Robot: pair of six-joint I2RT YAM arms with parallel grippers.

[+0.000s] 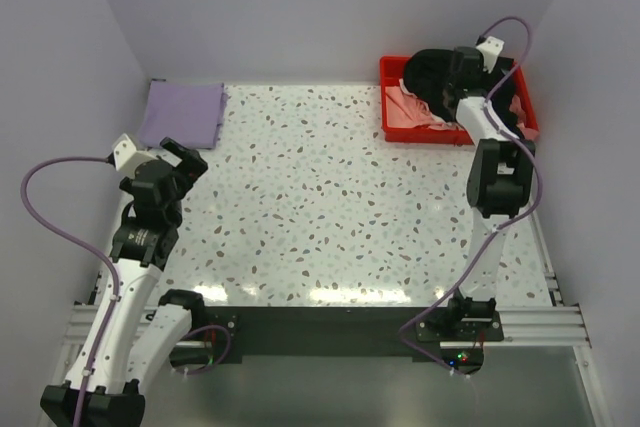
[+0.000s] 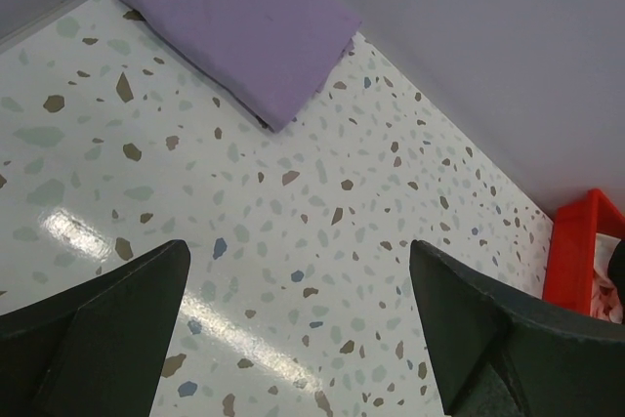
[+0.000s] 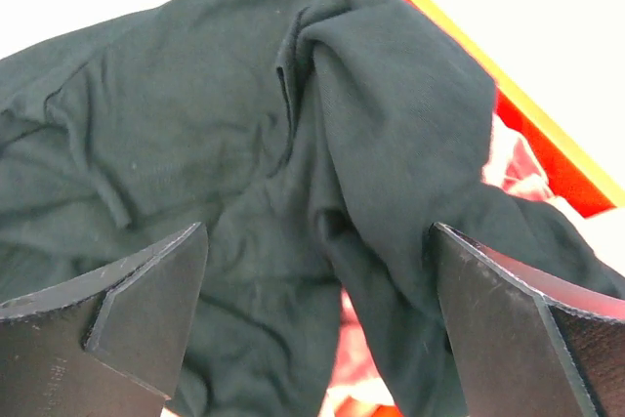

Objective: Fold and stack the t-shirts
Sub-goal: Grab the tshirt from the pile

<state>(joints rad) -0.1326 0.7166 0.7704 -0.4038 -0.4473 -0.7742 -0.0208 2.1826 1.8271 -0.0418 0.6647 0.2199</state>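
Observation:
A folded lavender t-shirt (image 1: 182, 114) lies at the table's far left corner; it also shows in the left wrist view (image 2: 239, 21). A crumpled black t-shirt (image 1: 430, 75) lies heaped in the red tray (image 1: 392, 72) at the far right, over a pale pink shirt (image 1: 408, 107). My right gripper (image 1: 462, 75) hovers over the tray, open, jaws wide on either side of the black shirt (image 3: 293, 163) just below. My left gripper (image 1: 186, 159) is open and empty above bare table, near the lavender shirt.
The tray's red wall (image 3: 547, 158) runs along the right of the right wrist view, and its corner shows in the left wrist view (image 2: 576, 251). Grey walls close the table at the back and sides. The speckled table (image 1: 330, 207) lies between the arms.

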